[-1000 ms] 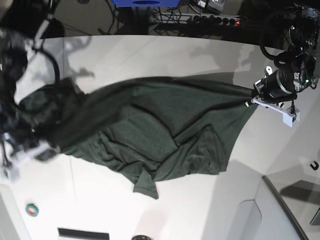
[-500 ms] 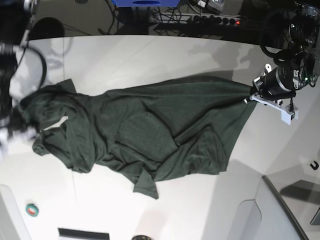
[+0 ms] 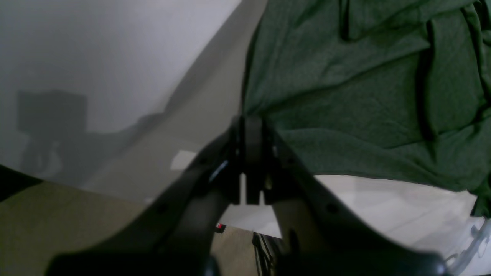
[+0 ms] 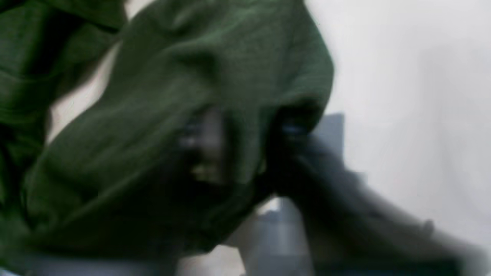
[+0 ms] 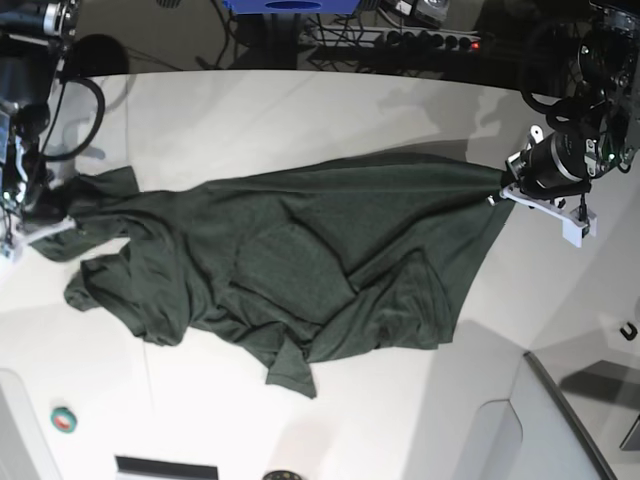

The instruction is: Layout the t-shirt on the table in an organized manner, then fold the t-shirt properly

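The dark green t-shirt (image 5: 300,270) lies rumpled across the middle of the white table (image 5: 300,110), stretched from left to right. The left gripper (image 5: 500,190), at the scene's right, has its jaws pinched tight on the shirt's edge. The right gripper (image 5: 45,215), at the scene's left, is closed on bunched fabric there.

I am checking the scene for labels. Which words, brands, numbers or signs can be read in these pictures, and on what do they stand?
No readable text in any view.
The t-shirt is plain green, without print.
The table shows only bare white surface and seams.
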Available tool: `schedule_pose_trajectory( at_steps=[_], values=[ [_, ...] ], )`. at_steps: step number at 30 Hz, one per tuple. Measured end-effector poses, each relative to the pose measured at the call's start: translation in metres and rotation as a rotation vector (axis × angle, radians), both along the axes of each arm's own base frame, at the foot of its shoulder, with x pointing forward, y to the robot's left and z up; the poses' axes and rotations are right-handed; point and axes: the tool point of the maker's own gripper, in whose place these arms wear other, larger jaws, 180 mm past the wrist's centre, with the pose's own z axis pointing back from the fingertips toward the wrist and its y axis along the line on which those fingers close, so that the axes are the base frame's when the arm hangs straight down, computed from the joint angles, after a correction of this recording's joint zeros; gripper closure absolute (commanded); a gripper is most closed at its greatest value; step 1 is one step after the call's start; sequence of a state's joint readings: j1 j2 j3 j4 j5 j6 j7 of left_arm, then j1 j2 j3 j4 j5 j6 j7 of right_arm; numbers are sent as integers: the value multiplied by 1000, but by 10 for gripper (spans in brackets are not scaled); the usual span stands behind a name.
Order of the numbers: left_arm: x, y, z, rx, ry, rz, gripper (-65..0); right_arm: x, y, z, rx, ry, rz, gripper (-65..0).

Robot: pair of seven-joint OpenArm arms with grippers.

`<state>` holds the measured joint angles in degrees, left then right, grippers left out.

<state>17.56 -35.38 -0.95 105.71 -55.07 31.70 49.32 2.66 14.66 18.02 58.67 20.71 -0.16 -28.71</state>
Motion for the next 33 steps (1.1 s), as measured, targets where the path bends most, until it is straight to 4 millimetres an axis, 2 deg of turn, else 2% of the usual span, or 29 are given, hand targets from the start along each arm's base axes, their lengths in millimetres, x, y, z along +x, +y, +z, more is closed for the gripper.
schedule_pose_trajectory(
  at_steps=[1, 2, 4, 6, 8, 10, 12, 15, 17, 19, 20, 21, 24, 27, 29, 30, 31, 33],
  values=[
    [-1, 0, 0, 0, 1, 1, 0, -10, -1, 1, -4, 5, -1, -6],
    [-1, 1, 0, 2, 2, 2, 0, -25, 0, 3, 4, 5, -20, -42],
    [0, 3, 1, 7, 0, 3, 0, -62, -6, 8, 0, 5, -74, 0],
    [-1, 1, 0, 5, 1, 0, 0, -98, -14, 18, -30, 33, -95, -3],
    [-5, 1, -3, 2, 11, -1, 0, -119, -24, 34, -70, 53, -109, -5],
    [-9, 0, -5, 0, 24, -2, 0, -114, -28, 58, -106, -7, -97, -5],
    [-11, -1, -7, -2, 31, -2, 0, -112, -20, 79, -123, -65, -81, -5],
    [-10, 0, -6, 3, 26, -2, 0, -125, -1, 101, -126, -72, -73, -5],
    [-10, 0, -6, 2, 27, -3, 0, -110, 17, 127, -143, -131, -1, -5],
    [-10, -6, -7, 4, 28, -21, 0, -77, 51, 150, -131, -248, 127, -5],
    [-11, -11, -7, -1, 29, -39, 0, -60, 77, 152, -91, -292, 203, -5],
    [-11, -18, -7, -11, 28, -54, 0, -51, 102, 147, -45, -289, 274, -5],
    [-11, -26, -6, -28, 26, -72, 0, -38, 185, 143, 61, -312, 540, -5],
    [-11, -24, -6, -17, 27, -70, 0, -21, 267, 152, 124, -365, 864, -20],
    [-11, -24, -6, -18, 27, -70, 0, -5, 314, 160, 174, -422, 1005, -95],
    [-10, -24, -5, -21, 24, -70, 0, 1, 328, 158, 184, -416, 1046, -171],
    [-10, -24, -5, -19, 23, -73, 0, -2, 334, 147, 190, -340, 1078, -252],
    [-11, -22, -5, -13, 24, -67, 0, -9, 321, 126, 172, -199, 1048, -375]
  ],
)
